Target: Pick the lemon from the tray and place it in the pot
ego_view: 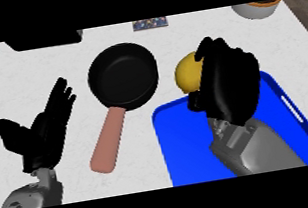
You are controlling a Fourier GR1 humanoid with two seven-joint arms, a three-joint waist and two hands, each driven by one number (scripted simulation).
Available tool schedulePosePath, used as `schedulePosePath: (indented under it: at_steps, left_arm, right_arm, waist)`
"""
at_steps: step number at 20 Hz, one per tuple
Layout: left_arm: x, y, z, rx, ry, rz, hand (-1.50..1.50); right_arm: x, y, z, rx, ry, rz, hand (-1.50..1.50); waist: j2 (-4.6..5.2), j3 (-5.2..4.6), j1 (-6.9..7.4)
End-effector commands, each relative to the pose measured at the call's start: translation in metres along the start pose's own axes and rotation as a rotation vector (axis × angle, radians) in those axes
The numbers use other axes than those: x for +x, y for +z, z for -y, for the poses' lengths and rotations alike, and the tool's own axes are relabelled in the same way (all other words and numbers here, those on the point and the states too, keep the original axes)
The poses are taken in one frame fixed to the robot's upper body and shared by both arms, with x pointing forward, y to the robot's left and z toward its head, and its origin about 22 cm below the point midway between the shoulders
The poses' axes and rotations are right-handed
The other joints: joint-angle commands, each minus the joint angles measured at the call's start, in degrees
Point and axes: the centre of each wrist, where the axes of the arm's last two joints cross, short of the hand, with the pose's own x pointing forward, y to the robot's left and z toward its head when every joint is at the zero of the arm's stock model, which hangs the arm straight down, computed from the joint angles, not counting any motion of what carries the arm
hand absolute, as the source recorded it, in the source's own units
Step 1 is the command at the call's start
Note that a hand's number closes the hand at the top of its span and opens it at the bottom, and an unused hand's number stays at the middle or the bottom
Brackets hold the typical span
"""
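right hand [228, 81]: fingers curled round the lemon [185, 73], over the blue tray [185, 141]'s far edge
black pan [123, 78]: just left of the lemon
left hand [42, 134]: fingers spread, by the counter [32, 69]'s left edge

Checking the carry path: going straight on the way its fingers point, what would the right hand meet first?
Nothing that shows: the right hand, curled round the lemon, points over bare counter toward the far edge. The black pan lies off to its left. Height above the counter is unclear.
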Motion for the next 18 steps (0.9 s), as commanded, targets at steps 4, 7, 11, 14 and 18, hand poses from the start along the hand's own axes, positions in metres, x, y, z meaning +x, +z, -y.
schedulePosePath:
  at_steps: [4, 7, 11, 14, 18]
  left_arm:
    - [0.009, -0.004, 0.011, -0.066, -0.01, 0.026, 0.0]
    - [0.015, -0.011, 0.026, -0.083, -0.016, 0.043, 0.0]
    - [0.012, -0.009, 0.014, -0.085, -0.024, 0.028, 0.0]
    - [0.008, -0.013, 0.016, -0.068, -0.025, 0.031, 0.0]
    - [0.007, -0.014, 0.021, -0.083, -0.005, 0.035, 0.0]
  right_arm:
    - [0.069, 0.042, 0.061, -0.206, -0.074, -0.019, 1.5]
    - [0.087, 0.032, 0.072, -0.201, -0.094, -0.013, 1.5]
    - [0.105, 0.006, 0.083, -0.176, -0.093, -0.063, 1.5]
    - [0.116, -0.01, 0.087, -0.145, -0.101, -0.091, 1.5]
    - [0.128, -0.03, 0.089, -0.126, -0.113, -0.141, 1.5]
  waist:
    - [0.9, 0.08, 3.08]
    - [1.28, 0.06, 3.57]
    - [1.6, 0.04, 4.46]
    - [1.86, 0.06, 4.2]
    - [1.99, 0.08, 4.21]
